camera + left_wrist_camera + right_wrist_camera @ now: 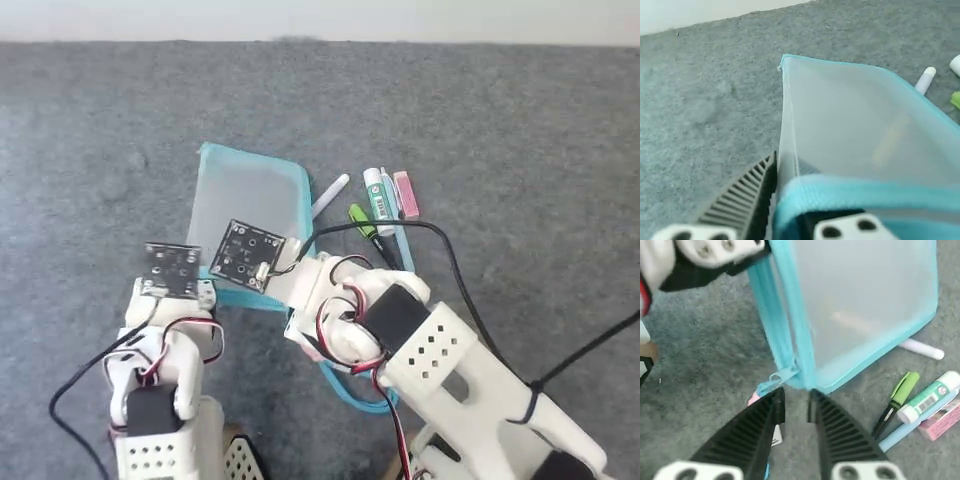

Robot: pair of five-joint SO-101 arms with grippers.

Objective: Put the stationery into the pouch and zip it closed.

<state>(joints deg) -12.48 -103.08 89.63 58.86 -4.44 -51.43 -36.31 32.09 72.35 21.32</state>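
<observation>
The right end effector [796, 394], fingers slightly apart, hovers at the zipper pull [776, 378] of the pouch [865, 295]; the left end effector [790, 197] clamps the pouch's teal edge. The stationery [378, 195] lies beside it on the carpet [520, 120], so pulling the zip now would probably shut those items out.

Translucent pouch [250, 200] with teal zip edging on the grey carpet [520, 120], zip pull [777, 377] at a near corner; clustered beside it, outside: white marker [330, 195], green pen [362, 222], glue stick [379, 200], pink eraser [405, 194], light-blue pen [402, 245].
</observation>
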